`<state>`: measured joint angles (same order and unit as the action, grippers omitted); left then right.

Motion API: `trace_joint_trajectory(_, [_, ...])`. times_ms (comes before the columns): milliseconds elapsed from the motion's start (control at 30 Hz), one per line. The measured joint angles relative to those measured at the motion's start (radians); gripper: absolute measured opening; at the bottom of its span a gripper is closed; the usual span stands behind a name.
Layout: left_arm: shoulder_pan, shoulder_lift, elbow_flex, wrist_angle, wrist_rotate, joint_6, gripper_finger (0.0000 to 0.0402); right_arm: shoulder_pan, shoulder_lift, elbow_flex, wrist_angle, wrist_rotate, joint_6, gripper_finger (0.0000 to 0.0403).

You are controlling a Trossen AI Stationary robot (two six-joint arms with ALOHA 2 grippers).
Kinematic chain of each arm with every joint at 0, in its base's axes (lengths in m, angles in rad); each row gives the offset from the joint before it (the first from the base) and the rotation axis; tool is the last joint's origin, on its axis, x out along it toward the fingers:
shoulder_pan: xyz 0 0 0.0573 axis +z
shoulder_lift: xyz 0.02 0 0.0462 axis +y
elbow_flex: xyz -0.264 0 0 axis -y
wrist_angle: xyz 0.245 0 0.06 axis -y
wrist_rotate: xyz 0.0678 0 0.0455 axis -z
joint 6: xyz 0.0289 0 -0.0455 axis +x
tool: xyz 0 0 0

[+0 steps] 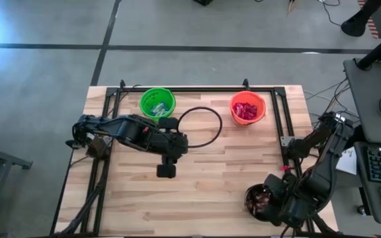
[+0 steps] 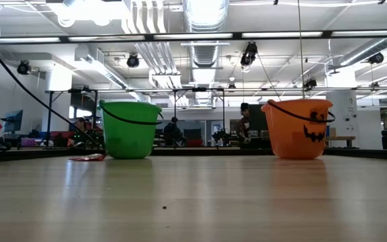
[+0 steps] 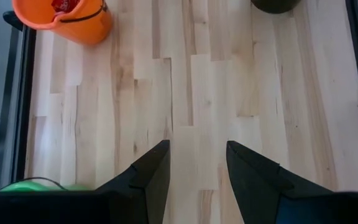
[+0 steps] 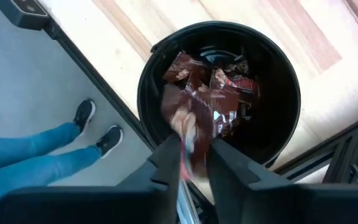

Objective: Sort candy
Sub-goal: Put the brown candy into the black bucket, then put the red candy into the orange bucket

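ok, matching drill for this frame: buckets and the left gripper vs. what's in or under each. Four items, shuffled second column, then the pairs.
Things:
1. green bucket
2. orange bucket
3. black bucket
4. left gripper

States:
A. dark brown candy inside, right gripper above it
B. red candy inside
C. over bare table wood, holding nothing
D. light-blue-and-white candy inside

Pairs: 1-D, 2-B, 3-A, 4-C

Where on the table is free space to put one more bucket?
Bare wood lies between the left gripper and the black bucket, and in front of the orange bucket. It is crowded at the green bucket, where the left arm lies, and at the right gripper above the black bucket.
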<state>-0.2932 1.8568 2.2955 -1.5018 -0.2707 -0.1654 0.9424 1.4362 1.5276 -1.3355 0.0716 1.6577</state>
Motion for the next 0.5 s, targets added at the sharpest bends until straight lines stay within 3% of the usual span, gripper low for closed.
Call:
trace_joint_trajectory(267, [0.000,0.000,0.000,-0.071,0.000,0.000,0.0139,0.000,0.006,0.000,-0.019,0.021,0.000,0.0142])
trace_joint_trajectory(333, [0.000,-0.001,0.000,-0.069,-0.001,0.000,0.0139,0.000,0.006,0.000,-0.024,0.086,-0.005,0.0154])
trace_joint_trajectory(500, [0.001,-0.006,-0.007,-0.070,-0.044,0.000,0.0139,-0.010,0.006,0.000,-0.025,0.373,-0.066,0.0169])
